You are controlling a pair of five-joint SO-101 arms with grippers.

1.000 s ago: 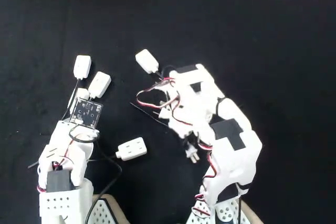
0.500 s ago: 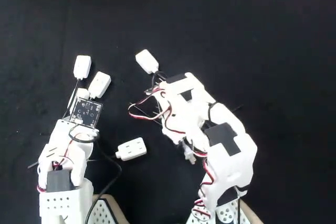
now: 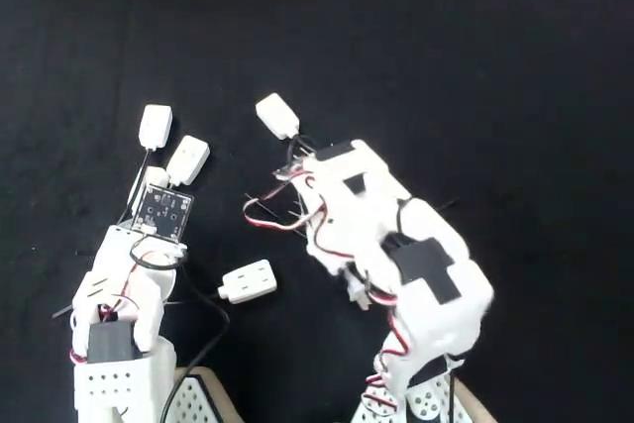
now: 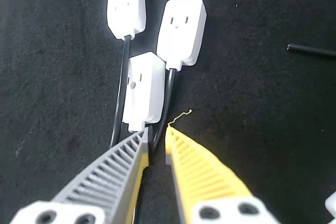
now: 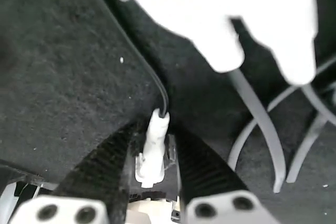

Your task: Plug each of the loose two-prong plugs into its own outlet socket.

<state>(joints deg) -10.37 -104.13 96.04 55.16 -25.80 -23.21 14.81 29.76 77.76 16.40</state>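
My left gripper (image 4: 156, 134) sits at the cord end of the nearest of three white outlet sockets (image 4: 143, 90), its jaws shut on that socket's black cord. Two more sockets (image 4: 126, 9) (image 4: 181, 30) lie just beyond. In the right wrist view my right gripper (image 5: 153, 135) is shut on a small white two-prong plug (image 5: 152, 153), whose black cord runs away over the cloth. From above, the right arm (image 3: 381, 235) hides its gripper and ends close to another socket (image 3: 277, 116). The held plug (image 3: 357, 289) peeks out under that arm.
A further white socket (image 3: 248, 281) lies between the two arms near the front, its black cord running left under the left arm. The black cloth (image 3: 515, 96) stretches bare to the right and back. Blurred white shapes and grey leads (image 5: 262, 145) hang close to the right gripper.
The right arm has swung a little to the left, toward the upper socket, and is still moving. The left arm and the sockets have stayed put.
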